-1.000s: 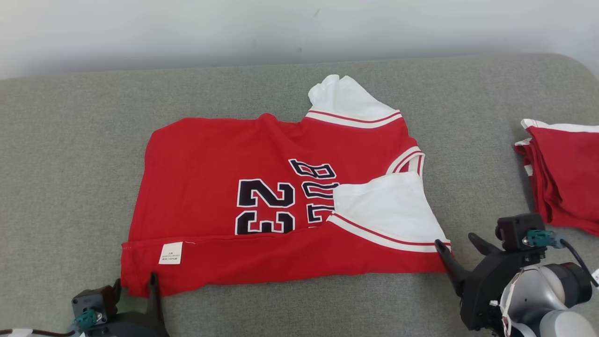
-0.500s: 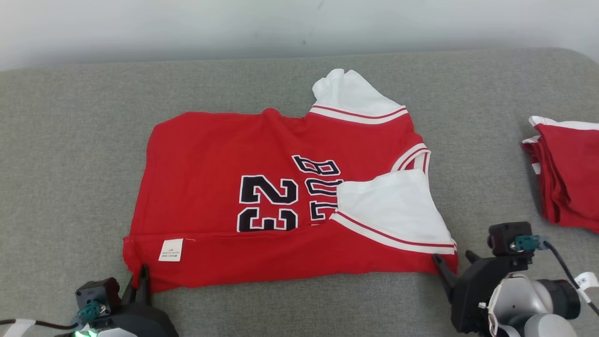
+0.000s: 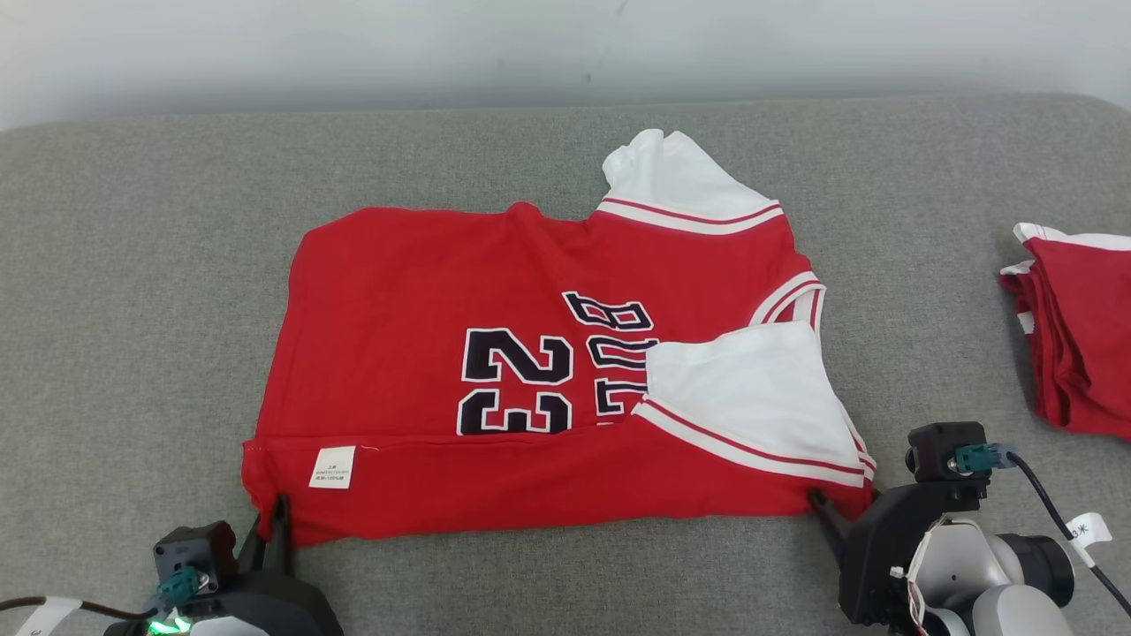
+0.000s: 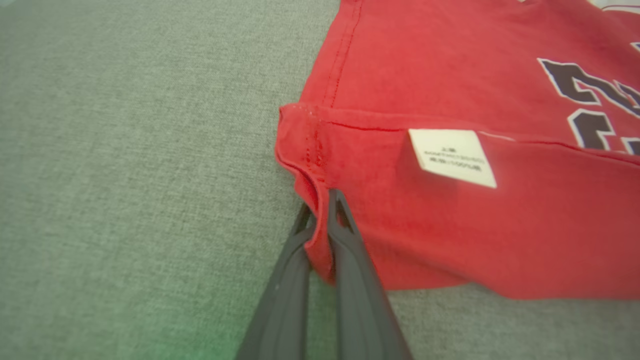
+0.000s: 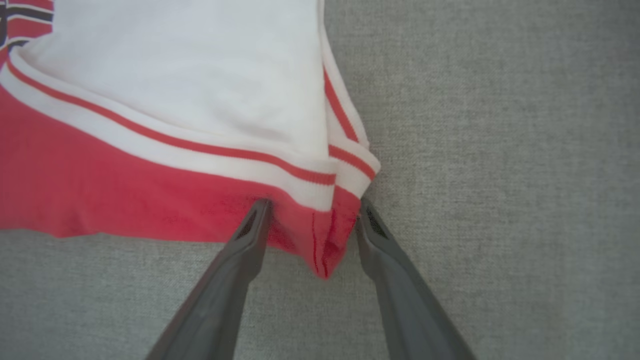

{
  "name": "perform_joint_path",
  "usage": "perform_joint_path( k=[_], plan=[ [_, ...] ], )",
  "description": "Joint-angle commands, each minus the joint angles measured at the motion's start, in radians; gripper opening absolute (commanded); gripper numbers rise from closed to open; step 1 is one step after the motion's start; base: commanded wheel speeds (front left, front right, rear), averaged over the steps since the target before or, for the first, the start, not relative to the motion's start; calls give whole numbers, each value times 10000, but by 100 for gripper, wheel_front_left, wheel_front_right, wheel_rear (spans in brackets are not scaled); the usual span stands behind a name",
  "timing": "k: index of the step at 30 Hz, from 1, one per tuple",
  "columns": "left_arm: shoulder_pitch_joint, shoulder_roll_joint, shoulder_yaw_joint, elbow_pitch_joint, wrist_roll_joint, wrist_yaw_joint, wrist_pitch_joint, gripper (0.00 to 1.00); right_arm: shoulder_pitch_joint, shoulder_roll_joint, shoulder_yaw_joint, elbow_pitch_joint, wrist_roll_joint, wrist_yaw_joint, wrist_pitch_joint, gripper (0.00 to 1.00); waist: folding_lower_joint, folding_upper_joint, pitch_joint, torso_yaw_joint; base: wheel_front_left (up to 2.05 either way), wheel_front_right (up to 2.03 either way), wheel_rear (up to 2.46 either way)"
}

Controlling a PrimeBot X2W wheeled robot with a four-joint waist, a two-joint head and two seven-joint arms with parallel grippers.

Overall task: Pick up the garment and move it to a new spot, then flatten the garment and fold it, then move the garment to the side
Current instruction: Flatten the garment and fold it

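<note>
Head view: the red garment [image 3: 530,291], a jersey with dark "23" lettering and white sleeves trimmed in red stripes, lies spread on the grey fabric-covered desk [image 3: 132,265], its near edge folded over so that a white label [image 3: 332,466] faces up. The left pincer [image 3: 274,517] sits at the garment's near left corner. The right pincer [image 3: 844,505] sits at the near right corner, just below the white sleeve [image 3: 742,389]. A stack of red folded garments [image 3: 1074,336] lies well apart at the right edge. Left wrist view: the left pincer [image 4: 320,205] is clamped tight on the hemmed corner of the garment [image 4: 475,235], red cloth pinched between its two fingers; the label [image 4: 452,157] lies just beyond. Right wrist view: the right pincer [image 5: 314,202] stands wide apart, one finger on each side of the garment's [image 5: 125,180] red corner tip, both tips touching or very near the cloth; the jaws are not closed, and nothing is gripped.
</note>
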Motion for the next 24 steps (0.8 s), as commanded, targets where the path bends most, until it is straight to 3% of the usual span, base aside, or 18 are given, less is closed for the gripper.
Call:
perform_joint_path(
  k=[1, 2, 12, 24],
  plan=[
    [5, 26, -44, 163, 101, -9, 5, 0, -13, 46, 41, 102, 42, -25, -38, 4, 0, 0, -9, 4, 0, 0, 0],
    [4, 24, -71, 179, 104, -19, 2, 0, -24, 50, 52, 120, 47, -25, -55, 0, 0, 0, -23, 6, 0, 0, 0],
    [509, 155, -95, -309, -255, -231, 231, 0, 554, 23, -205, -1065, 255, -25, 408, 0, 0, 0, -293, -90, 0, 0, 0],
    [2545, 532, -266, -3022, -522, 338, 1550, 0, 2539, -54, -1233, -3321, 580, -25, 2166, 0, 0, 0, -559, 31, 0, 0, 0]
  ],
)
